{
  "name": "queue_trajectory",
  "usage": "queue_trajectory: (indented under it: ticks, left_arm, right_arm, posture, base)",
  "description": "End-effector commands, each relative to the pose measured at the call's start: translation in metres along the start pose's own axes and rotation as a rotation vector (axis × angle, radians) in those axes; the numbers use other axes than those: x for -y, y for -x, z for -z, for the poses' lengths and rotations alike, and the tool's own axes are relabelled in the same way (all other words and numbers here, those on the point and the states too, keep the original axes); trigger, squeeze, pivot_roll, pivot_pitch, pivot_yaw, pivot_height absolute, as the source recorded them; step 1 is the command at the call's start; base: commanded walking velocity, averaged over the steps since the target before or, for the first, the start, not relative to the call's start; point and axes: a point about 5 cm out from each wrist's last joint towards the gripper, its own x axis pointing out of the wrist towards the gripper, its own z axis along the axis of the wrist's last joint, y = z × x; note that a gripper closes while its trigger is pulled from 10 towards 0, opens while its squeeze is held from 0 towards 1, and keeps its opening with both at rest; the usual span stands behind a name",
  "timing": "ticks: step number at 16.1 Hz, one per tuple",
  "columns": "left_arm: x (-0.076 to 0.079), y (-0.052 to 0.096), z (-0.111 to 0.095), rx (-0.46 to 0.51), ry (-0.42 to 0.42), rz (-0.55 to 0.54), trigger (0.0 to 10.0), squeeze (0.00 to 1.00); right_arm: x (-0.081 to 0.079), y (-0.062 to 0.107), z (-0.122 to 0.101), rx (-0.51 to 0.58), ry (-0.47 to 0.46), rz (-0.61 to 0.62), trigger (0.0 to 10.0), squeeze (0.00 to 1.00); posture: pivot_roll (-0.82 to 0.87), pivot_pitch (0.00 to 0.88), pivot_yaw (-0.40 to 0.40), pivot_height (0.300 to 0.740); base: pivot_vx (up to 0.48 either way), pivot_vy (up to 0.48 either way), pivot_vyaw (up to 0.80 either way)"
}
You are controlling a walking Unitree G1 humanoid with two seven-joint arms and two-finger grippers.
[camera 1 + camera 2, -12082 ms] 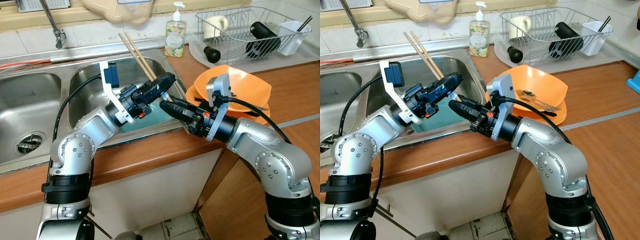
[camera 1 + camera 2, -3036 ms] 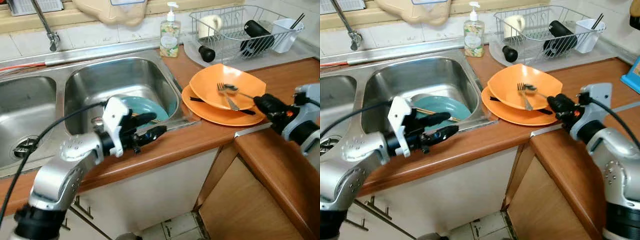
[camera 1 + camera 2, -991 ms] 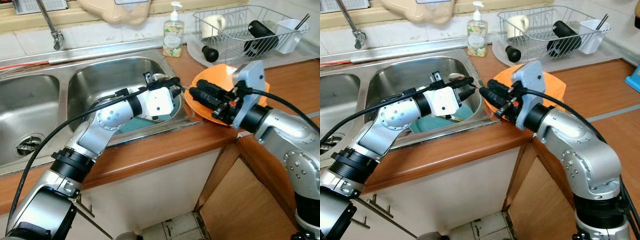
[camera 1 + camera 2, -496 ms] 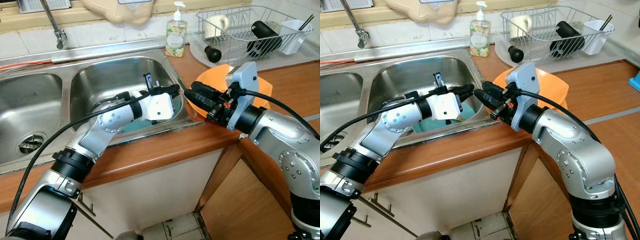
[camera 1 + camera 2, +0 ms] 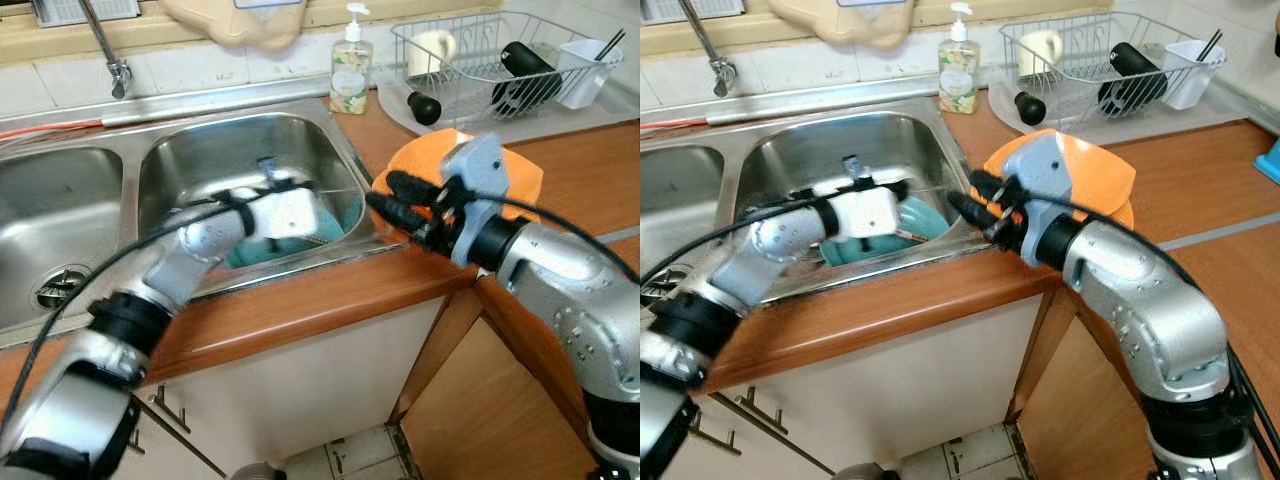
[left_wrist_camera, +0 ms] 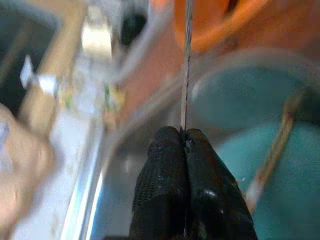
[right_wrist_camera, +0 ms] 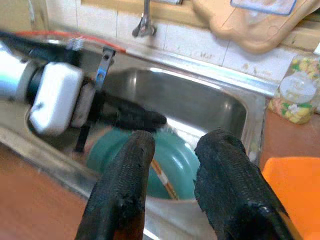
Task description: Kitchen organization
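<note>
We see the left gripper (image 6: 184,145) over the right-hand sink basin (image 5: 200,160), its black fingers pressed together on a thin metal utensil (image 6: 186,65) whose handle runs out ahead of the tips; which kind of utensil it is we cannot tell through the blur. Half a second ago that gripper reached toward the basin's right rim, close to the right gripper; now the left arm has drawn back leftward, so its white wrist housing (image 5: 865,212) hangs above the teal plate (image 7: 175,165) lying in the basin, with a chopstick (image 7: 162,176) resting across that plate. The right gripper (image 7: 172,150) has stayed at the basin's right rim, fingers spread apart and holding nothing, pointing into the sink; behind it the stacked orange plates (image 5: 520,175) sit on the wooden counter (image 5: 590,170), partly hidden by the right wrist. The soap bottle (image 5: 350,62) and the wire dish rack (image 5: 500,60) stand at the back, unchanged.
</note>
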Motion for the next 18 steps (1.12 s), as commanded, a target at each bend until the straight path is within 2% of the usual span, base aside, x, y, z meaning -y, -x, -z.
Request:
queue_trajectory:
  ticks: [1,3,4,5,6,7,8,9,10,15,18]
  left_arm:
    - [-0.006,0.000,0.015,-0.096,0.017,0.001,0.0,0.00]
    - [-0.007,0.001,0.032,-0.204,0.051,0.021,0.0,0.00]
    - [-0.006,0.000,0.037,-0.233,0.065,0.036,1.6,0.00]
    - [-0.003,-0.001,0.046,-0.295,0.135,0.070,4.7,0.00]
    - [0.002,0.000,0.054,-0.358,0.156,0.107,10.0,0.00]
    - [0.007,-0.001,0.059,-0.393,0.202,0.131,10.0,0.00]
    - [0.012,-0.002,0.059,-0.409,0.235,0.178,10.0,0.22]
    - [0.014,-0.003,0.059,-0.410,0.248,0.192,10.0,0.22]
    - [0.017,-0.005,0.058,-0.416,0.271,0.214,10.0,1.00]
    - [0.017,-0.005,0.060,-0.421,0.290,0.211,10.0,1.00]
    - [0.012,-0.004,0.059,-0.387,0.317,0.174,10.0,1.00]
  right_arm:
    - [-0.007,0.001,-0.003,0.008,0.029,-0.025,10.0,0.00]
    - [-0.012,-0.002,-0.002,0.003,0.031,-0.042,10.0,0.00]
    - [-0.014,-0.002,-0.001,0.001,0.033,-0.051,10.0,0.00]
    - [-0.018,-0.004,0.000,-0.005,0.036,-0.068,10.0,0.00]
    - [-0.021,-0.005,0.002,-0.013,0.041,-0.081,10.0,0.00]
    - [-0.024,-0.006,0.004,-0.022,0.044,-0.085,10.0,0.00]
    - [-0.025,-0.006,0.006,-0.038,0.056,-0.084,10.0,0.00]
    - [-0.026,-0.006,0.007,-0.043,0.060,-0.082,10.0,0.00]
    - [-0.025,-0.005,0.008,-0.052,0.065,-0.074,10.0,0.00]
    - [-0.022,-0.004,0.007,-0.044,0.071,-0.042,10.0,0.00]
    - [-0.011,-0.004,-0.001,0.006,0.073,0.048,10.0,0.00]
  posture:
    - [-0.12,0.000,0.049,0.740]
    - [-0.12,0.000,0.043,0.740]
    - [-0.12,0.000,0.043,0.740]
    - [-0.13,0.000,0.043,0.740]
    - [-0.13,0.000,0.043,0.740]
    - [-0.13,0.000,0.044,0.740]
    - [-0.14,0.000,0.047,0.740]
    - [-0.14,0.000,0.047,0.740]
    - [-0.14,0.000,0.047,0.740]
    - [-0.14,0.000,0.046,0.740]
    - [-0.13,0.000,0.049,0.740]
  base:
    - [0.000,0.000,0.00]
    - [0.000,0.000,0.00]
    - [0.000,0.000,0.00]
    - [0.000,0.000,0.00]
    - [0.000,0.000,0.00]
    - [0.000,0.000,0.00]
    - [0.000,0.000,0.00]
    - [0.000,0.000,0.00]
    - [0.000,0.000,0.00]
    - [0.000,0.000,0.00]
    - [0.000,0.000,0.00]
